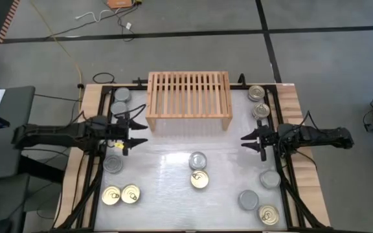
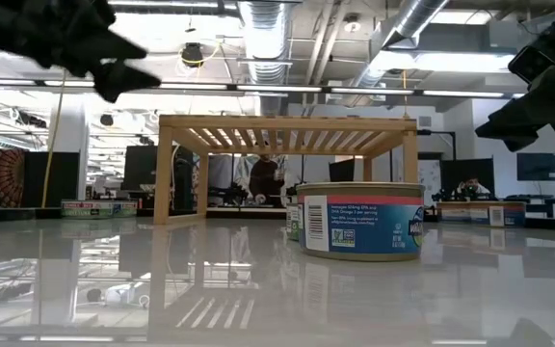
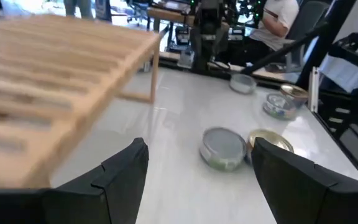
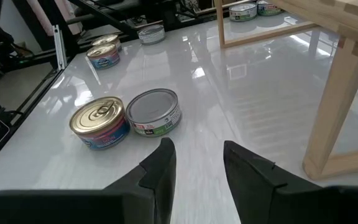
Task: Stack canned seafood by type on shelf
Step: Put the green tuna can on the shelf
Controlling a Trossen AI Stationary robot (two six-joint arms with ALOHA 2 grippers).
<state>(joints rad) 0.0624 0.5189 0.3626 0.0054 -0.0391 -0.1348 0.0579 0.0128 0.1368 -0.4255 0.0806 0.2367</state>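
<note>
The wooden shelf (image 1: 188, 97) stands on its side legs at the far middle of the table, with nothing on its slatted top. Canned seafood lies scattered on the table: a silver-top tin (image 1: 198, 159) and a gold-top tin (image 1: 199, 179) in the middle, also seen as a silver tin (image 4: 155, 112) beside a gold tin (image 4: 99, 121). More tins sit along both sides. My left gripper (image 1: 138, 131) hovers open by the shelf's left leg. My right gripper (image 1: 247, 140) hovers open to the right of the shelf. Both hang above the table, as the low view shows.
Two silver tins (image 1: 120, 102) sit far left, and one silver (image 1: 114, 164) and two gold (image 1: 121, 194) near left. Two gold tins (image 1: 258, 102) sit far right, and two silver (image 1: 269, 179) and one gold (image 1: 269, 215) near right. Black rails run along the table's sides.
</note>
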